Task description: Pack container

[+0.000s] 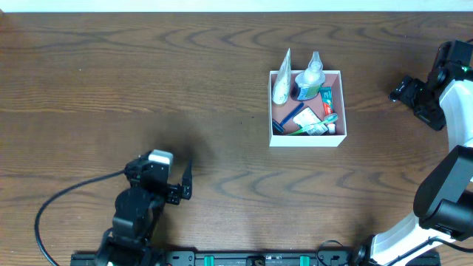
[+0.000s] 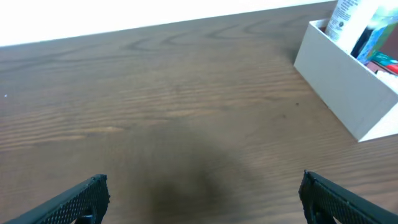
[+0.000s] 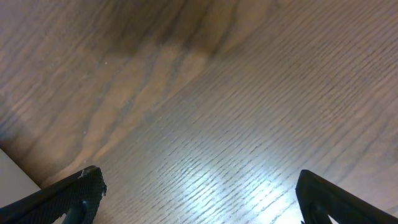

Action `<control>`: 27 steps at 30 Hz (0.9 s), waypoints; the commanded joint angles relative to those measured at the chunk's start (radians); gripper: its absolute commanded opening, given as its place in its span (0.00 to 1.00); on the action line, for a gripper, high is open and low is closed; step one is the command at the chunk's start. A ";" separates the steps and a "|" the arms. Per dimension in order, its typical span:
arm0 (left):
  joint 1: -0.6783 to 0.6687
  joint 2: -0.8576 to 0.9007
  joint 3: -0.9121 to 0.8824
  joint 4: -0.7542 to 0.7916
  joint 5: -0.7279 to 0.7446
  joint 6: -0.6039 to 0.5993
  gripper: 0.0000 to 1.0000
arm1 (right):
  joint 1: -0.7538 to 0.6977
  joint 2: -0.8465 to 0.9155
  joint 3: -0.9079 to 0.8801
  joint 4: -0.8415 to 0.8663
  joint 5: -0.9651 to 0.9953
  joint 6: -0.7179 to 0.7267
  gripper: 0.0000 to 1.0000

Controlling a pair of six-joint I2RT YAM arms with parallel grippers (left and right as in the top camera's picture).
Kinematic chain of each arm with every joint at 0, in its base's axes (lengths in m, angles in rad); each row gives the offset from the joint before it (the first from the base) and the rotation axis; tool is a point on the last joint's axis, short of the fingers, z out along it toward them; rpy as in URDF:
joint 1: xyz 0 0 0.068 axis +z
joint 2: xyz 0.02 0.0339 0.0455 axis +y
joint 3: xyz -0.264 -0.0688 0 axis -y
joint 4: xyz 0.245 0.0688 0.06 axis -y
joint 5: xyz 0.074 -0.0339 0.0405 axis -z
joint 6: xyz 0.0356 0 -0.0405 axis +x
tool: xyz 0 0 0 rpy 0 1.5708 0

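Observation:
The container [image 1: 307, 140], a square white box with a pink inside, stands right of the table's middle. It holds a white tube, a clear bottle, a blue razor, a green toothbrush and a small toothpaste tube. Its white wall [image 2: 339, 81] shows at the upper right of the left wrist view. My left gripper [image 1: 183, 181] is open and empty near the front left, well apart from the container; its fingers frame bare wood [image 2: 202, 193]. My right gripper [image 1: 403, 90] is open and empty at the far right, over bare wood [image 3: 199, 193].
The wooden table [image 1: 148, 89] runs to a white far edge [image 1: 222, 6]. A black cable [image 1: 66, 196] trails from the left arm at the front left. A pale edge [image 3: 12, 171] shows at the lower left of the right wrist view.

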 commanded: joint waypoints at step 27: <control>0.096 -0.247 -0.238 0.206 0.031 0.061 0.98 | 0.000 0.009 0.001 0.001 0.002 0.013 0.99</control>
